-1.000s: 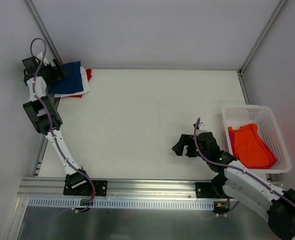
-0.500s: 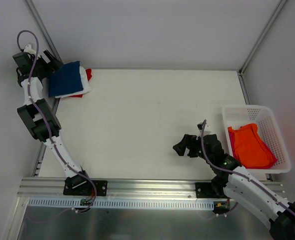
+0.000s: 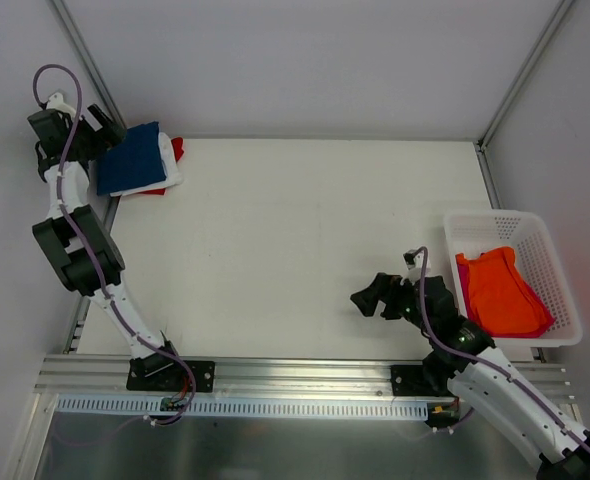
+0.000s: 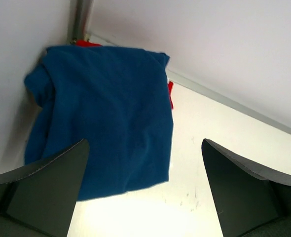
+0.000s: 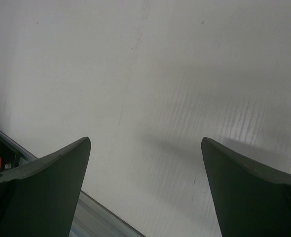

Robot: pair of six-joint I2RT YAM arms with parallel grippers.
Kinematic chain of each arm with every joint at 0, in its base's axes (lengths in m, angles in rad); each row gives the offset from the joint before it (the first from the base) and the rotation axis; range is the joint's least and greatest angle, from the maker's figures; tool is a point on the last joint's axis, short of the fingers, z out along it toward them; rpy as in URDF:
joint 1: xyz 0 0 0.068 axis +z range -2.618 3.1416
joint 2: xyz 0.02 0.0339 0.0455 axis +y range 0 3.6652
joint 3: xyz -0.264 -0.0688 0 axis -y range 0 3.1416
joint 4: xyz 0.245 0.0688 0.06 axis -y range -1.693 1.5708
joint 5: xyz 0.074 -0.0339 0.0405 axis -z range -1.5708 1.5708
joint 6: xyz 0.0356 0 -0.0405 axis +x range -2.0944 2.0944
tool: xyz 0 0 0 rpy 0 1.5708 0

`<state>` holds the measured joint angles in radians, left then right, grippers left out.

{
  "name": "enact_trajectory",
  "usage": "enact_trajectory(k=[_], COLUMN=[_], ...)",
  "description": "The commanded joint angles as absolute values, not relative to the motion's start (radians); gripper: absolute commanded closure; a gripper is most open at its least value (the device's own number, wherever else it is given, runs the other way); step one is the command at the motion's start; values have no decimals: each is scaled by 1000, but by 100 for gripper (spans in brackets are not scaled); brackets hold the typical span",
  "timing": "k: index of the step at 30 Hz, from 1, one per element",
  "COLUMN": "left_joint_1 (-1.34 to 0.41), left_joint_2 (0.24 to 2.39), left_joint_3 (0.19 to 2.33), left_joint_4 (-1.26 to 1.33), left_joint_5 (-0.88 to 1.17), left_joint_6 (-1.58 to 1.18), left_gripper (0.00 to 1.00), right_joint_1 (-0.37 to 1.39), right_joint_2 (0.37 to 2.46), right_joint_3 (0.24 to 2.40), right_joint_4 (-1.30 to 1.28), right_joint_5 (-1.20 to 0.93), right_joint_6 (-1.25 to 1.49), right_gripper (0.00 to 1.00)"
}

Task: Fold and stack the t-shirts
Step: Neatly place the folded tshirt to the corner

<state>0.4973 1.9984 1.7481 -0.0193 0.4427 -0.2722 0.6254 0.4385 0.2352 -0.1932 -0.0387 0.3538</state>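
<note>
Pulled back a little since a second ago, the left gripper hangs wide open and empty beside the folded navy t-shirt, stacked in the far-left corner. The right gripper, likewise open, hovers over the table near the basket, probably bound for its orange t-shirt.

On the table, far left corner, I see only slivers of white t-shirt and red t-shirt under the navy blue cloth t-shirt. The orange t-shirt hides most of the magenta t-shirt.

Folded navy tee tops a white tee and red tee far left; orange tee covers magenta tee in basket.
</note>
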Motion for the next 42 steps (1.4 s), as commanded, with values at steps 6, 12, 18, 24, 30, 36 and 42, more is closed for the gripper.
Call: enact_trajectory(k=[6,12,18,24,30,36,42], left_joint_1=[186,-8,-201,-206,-207,-207,-207], left_joint_2=[1671,1458,1088,812,693,638,606], left_joint_3=[1560,1553,1184,939,954,916,874], left_joint_4=[-21,-433,-477,-491,-518,-518,-518], left_joint_5=[232,-249,-361,-192,-394,-451,-393], left_joint_6=[-128,-138,-147,-181,-84,-120,-129], left_gripper=[1,1,1,1,1,1,1], right_joint_1=[629,647,655,661,672,673,673], right_joint_2=[403,410,535,788,808,793,726], right_joint_3=[268,314,437,796,973,963,962], right_joint_4=[-221,-238,-346,-661,-767,-790,-781], right_joint_5=[-34,-22,55,207,324,345,367], right_joint_6=[380,391,338,216,160,135,109], right_gripper=[1,1,0,1,1,1,1])
